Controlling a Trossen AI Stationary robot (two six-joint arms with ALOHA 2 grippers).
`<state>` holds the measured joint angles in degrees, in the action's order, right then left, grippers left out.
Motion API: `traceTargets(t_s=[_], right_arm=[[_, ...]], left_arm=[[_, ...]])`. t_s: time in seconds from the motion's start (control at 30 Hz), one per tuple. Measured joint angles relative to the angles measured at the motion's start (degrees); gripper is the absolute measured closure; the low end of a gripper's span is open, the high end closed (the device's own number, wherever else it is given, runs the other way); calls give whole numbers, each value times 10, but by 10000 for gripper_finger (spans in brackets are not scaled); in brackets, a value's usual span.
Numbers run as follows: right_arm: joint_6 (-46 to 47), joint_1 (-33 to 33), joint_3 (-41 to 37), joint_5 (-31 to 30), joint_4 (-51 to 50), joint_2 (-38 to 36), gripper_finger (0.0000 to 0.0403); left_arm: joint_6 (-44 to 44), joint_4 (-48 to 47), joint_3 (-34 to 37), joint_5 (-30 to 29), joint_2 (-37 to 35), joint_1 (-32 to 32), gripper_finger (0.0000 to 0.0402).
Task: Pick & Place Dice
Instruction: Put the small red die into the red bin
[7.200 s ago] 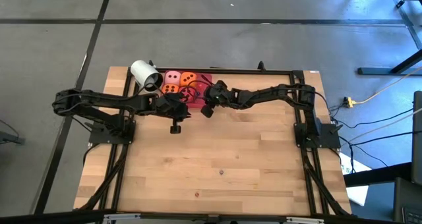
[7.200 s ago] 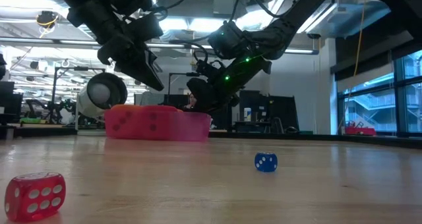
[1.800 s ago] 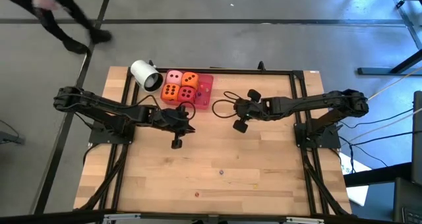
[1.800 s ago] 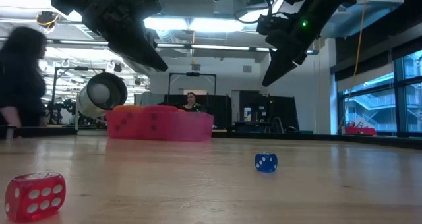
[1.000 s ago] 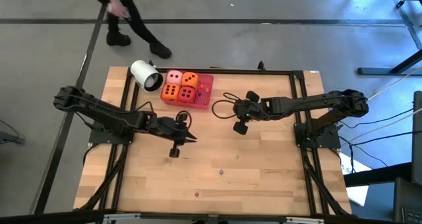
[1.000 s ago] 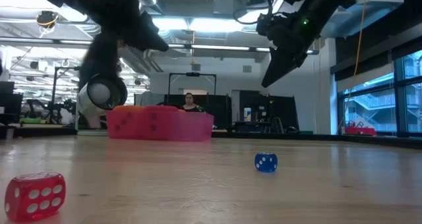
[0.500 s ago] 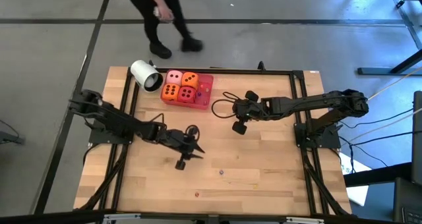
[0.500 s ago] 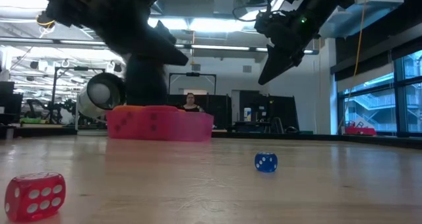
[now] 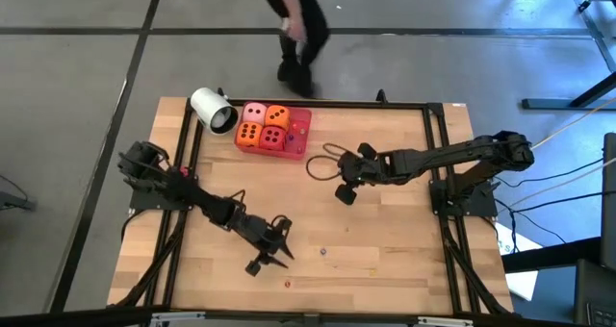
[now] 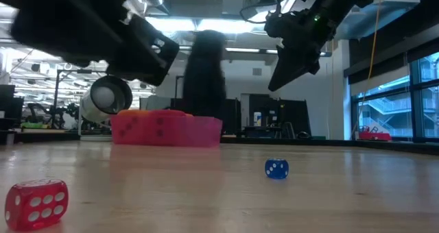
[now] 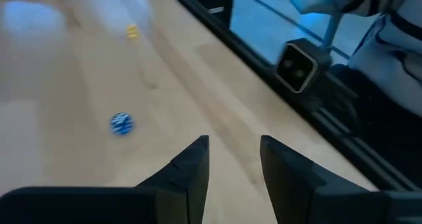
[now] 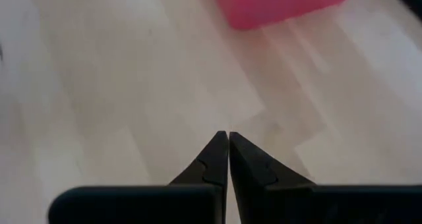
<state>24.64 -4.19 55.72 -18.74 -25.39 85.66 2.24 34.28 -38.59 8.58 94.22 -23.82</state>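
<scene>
the left gripper, low and left of centre in the high view, could nudge the small blue die away if it drops off-line; its fingers stand partly apart around nothing. further up, the right gripper hangs mid-frame, tips together, empty. the dice sit in the red tray near the top edge.

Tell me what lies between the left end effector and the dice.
Nothing but bare wooden table. The high view shows an empty stretch from the left end effector up to the dice in their pink tray.
</scene>
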Motion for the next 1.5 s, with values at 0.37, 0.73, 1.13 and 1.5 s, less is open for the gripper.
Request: traceTargets(t_s=[0.37, 0.73, 1.13, 1.5], right_arm=[[110, -60, 0, -3, 6, 46, 387], [149, -123, 0, -5, 58, 80, 387], [178, -168, 0, -32, 88, 80, 387], [172, -170, 0, -33, 87, 80, 387]], left_arm=[[-1, 91, -30, 1, 88, -73, 270], [-20, 66, -76, -1, 166, -95, 270], [-49, 97, -76, -11, 172, -100, 270], [-47, 86, -76, -56, 171, -91, 270]])
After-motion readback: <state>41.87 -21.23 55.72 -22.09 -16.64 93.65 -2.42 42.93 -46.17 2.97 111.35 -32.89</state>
